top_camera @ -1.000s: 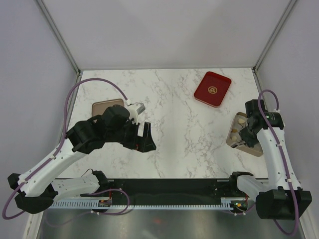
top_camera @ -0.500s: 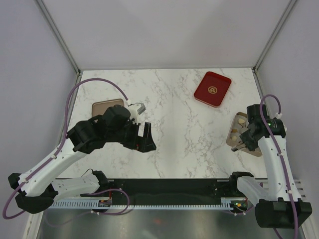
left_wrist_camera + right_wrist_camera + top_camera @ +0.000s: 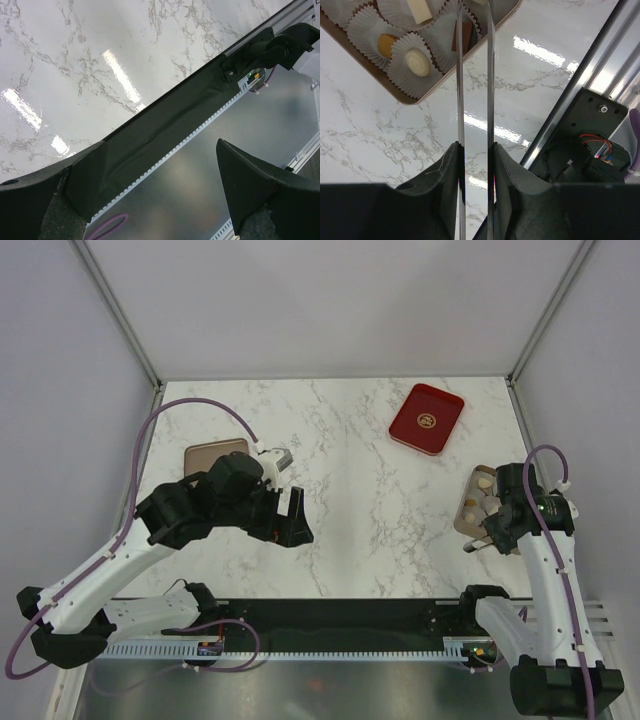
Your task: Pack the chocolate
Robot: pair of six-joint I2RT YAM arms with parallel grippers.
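We note the right claw (image 3: 474, 155) clenched on thin metal blades (image 3: 459, 90) reaching over the dark brown chocolate (image 3: 466, 37), cupped in the tan rectangular tray (image 3: 407, 99) at the right edge of the white marble table (image 3: 350, 490), left claw (image 3: 293, 517) released; we advise a centred, gentle pinch and vertical lift.

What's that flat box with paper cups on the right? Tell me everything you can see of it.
The box is shallow, open and tan, lying flat on the marble table near its right edge. White pleated paper cups sit in it, holding a round cream chocolate, a caramel one, a pale bar and a brown piece. Thin metal tweezers gripped by the right fingers reach over it; contact cannot be told.
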